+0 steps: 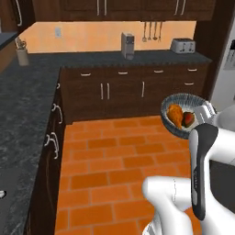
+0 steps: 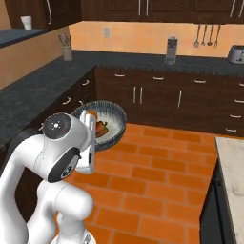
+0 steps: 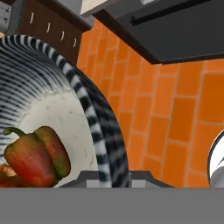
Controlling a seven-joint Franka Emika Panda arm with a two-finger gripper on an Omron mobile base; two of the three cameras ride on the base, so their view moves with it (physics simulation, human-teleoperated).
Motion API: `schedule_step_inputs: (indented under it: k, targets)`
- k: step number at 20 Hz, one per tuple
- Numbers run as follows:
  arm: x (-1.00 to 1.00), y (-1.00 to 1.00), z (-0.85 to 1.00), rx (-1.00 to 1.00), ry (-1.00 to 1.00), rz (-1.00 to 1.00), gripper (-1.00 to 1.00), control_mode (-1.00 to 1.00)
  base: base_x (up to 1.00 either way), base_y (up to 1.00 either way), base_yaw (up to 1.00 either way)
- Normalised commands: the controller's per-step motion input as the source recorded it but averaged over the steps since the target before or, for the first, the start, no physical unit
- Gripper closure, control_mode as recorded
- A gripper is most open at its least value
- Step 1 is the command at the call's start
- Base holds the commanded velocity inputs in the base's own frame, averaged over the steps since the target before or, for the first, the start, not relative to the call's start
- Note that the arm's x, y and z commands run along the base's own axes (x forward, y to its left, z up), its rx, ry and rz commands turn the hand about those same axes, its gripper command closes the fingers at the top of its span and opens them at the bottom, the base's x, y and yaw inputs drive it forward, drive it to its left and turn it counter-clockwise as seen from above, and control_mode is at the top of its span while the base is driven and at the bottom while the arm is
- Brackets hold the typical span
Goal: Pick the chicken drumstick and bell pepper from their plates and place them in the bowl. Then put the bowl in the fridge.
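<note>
In the left base view, the bowl [image 1: 183, 111] is up in the air above the orange tile floor [image 1: 110, 174], at the end of the white arm [image 1: 202, 156]. It is tilted, so its pale inside is visible, with the orange-brown chicken drumstick [image 1: 175, 114] and the dark red bell pepper [image 1: 188, 120] lying side by side in it. The dark counter [image 1: 23, 105] runs along the left, and a wide free floor lies between it and the arm. The fridge [image 1: 227, 69] stands at the right edge. In the right base view, the bowl [image 2: 112, 125] is partly hidden behind the arm, and the pepper [image 2: 101, 128] shows inside it; open floor spreads to the right up to a pale counter [image 2: 233, 167]. In the hand view, the gripper [image 3: 113, 177] is pinching the striped rim of the bowl [image 3: 94, 109], its fingers pressed together on the wall. The pepper [image 3: 37, 155] rests on the speckled bottom, with its green stem up.
</note>
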Motion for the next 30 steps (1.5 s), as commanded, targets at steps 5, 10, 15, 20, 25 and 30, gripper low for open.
schedule_step_inputs:
  k: [5,10,15,20,25,30]
  targets:
    - [0.00,0.00,0.00,0.00,0.00,0.00,1.00,1.00,1.00,0.01,-0.07]
    - [0.00,0.00,0.00,0.00,0.00,0.00,1.00,1.00,1.00,0.37,-0.29]
    - [0.00,0.00,0.00,0.00,0.00,0.00,1.00,1.00,1.00,0.69,-0.38]
    - [0.00,0.00,0.00,0.00,0.00,0.00,1.00,1.00,1.00,0.16,-0.43]
    - [0.00,0.00,0.00,0.00,0.00,0.00,1.00,1.00,0.87,-0.99,-0.39]
    - [0.00,0.00,0.00,0.00,0.00,0.00,1.00,1.00,0.96,-0.23,-0.47]
